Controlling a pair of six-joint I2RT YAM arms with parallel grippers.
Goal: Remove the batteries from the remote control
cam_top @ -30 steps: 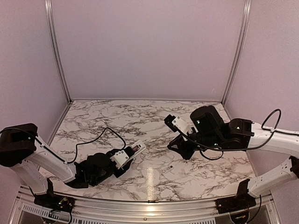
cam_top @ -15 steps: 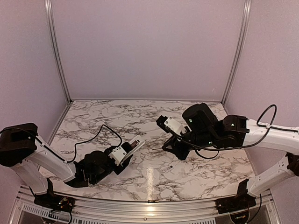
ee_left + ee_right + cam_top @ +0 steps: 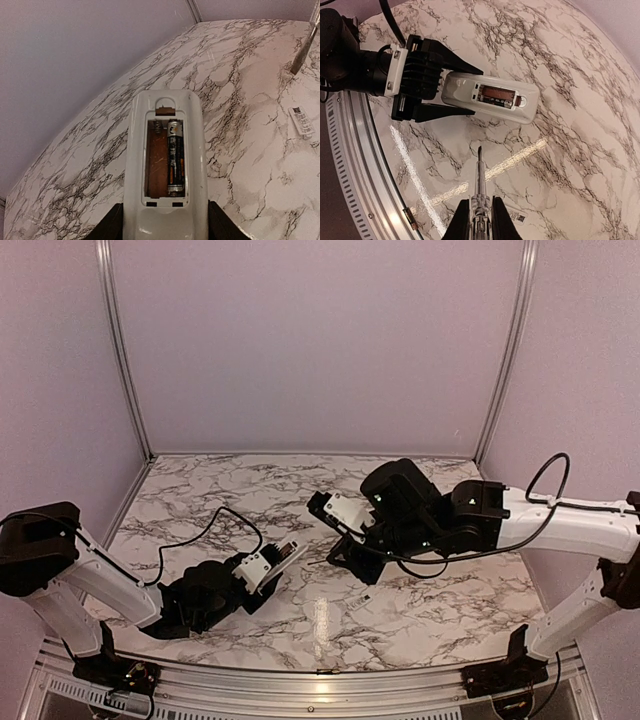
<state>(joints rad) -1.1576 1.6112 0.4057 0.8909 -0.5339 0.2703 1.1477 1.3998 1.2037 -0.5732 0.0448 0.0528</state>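
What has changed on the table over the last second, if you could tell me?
The right gripper, shut on its thin rod, swung left toward the remote control. The left gripper still holds it, barely shifted; the small white piece lies unmoved.

The remote control is cut off below.

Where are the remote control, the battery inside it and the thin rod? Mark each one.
remote control (image 3: 196, 150), left wrist view, white casing right of the open compartment.
battery (image 3: 175, 157), left wrist view, middle of its dark body.
thin rod (image 3: 479, 172), right wrist view, middle of the shaft.
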